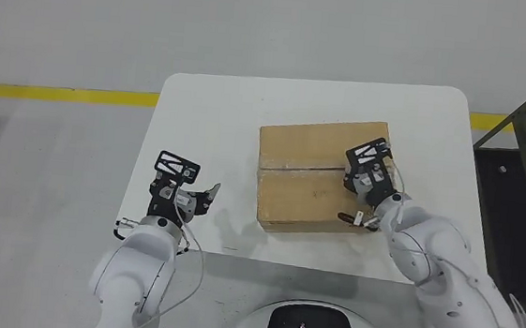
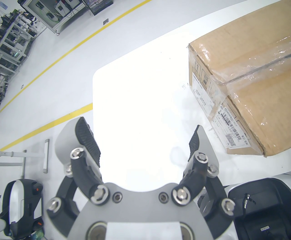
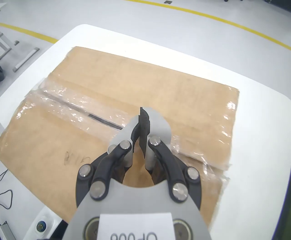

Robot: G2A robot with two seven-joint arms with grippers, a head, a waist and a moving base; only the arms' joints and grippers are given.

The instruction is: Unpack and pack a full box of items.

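Note:
A closed brown cardboard box [image 1: 314,173] sits on the white table [image 1: 220,113], its top flaps sealed with clear tape along the middle seam [image 3: 75,109]. My right gripper [image 1: 367,178] is over the box's right end, above the taped seam; its fingers [image 3: 143,127] are pressed together with nothing between them. My left gripper [image 1: 183,193] hovers over bare table to the left of the box, open and empty, with its pads [image 2: 87,141] wide apart. The left wrist view shows the box's [image 2: 245,91] side with printed labels.
A yellow floor line [image 1: 62,93] runs behind the table. A dark metal rack [image 1: 524,187] stands just off the table's right edge. Bare table surface lies to the left of and behind the box.

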